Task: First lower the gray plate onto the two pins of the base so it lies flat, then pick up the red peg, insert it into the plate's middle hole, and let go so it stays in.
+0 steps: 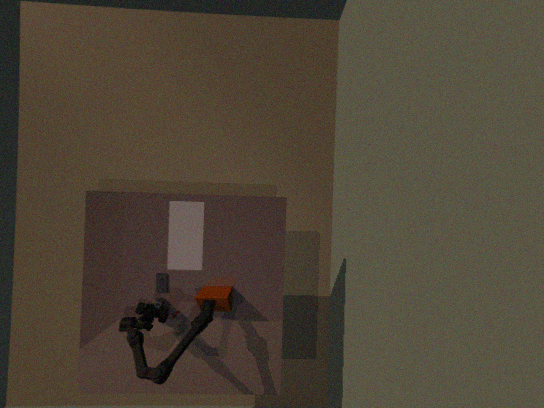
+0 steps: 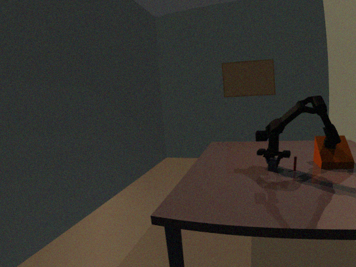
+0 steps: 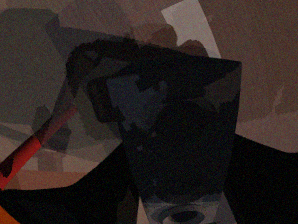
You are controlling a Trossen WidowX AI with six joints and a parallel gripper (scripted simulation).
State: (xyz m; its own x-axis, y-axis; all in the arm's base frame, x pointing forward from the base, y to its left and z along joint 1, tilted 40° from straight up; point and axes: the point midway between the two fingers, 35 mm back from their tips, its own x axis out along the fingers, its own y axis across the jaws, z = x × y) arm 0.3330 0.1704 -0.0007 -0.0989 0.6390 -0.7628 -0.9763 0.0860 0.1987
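The pincer (image 1: 159, 309) (image 2: 273, 162) (image 3: 169, 131) was closed around the gray plate (image 1: 162, 303) (image 2: 272, 165) (image 3: 190, 150), its fingers stopped partway by the piece between them. In the wrist view the plate filled the centre of the frame, mostly dark, with a finger against either side; near the bottom edge a lighter gray part with a dark round opening showed. Whether the plate touched anything below it could not be told, and the base with its two pins could not be made out clearly.

The red peg (image 1: 176, 314) (image 2: 295, 163) (image 3: 26, 154) stood upright on the tabletop (image 1: 240, 230) (image 2: 213, 196) (image 3: 265, 90), near the pincer and apart from it, just to its right in the exterior view. In the wrist view it slanted in from the left edge. It was outside the plate's middle hole.

From above, the arm (image 1: 182, 345) (image 2: 294, 112) bent through the lower left of the frame, reaching from an orange block (image 1: 215, 296) (image 2: 334, 154) (image 3: 6, 215). A small gray block (image 1: 162, 283) lay just above the pincer in that view, and a pale rectangle (image 1: 185, 235) (image 3: 195, 26) lay farther up. On the far wall, at upper right in the exterior view, hung a brown panel (image 2: 249, 78).
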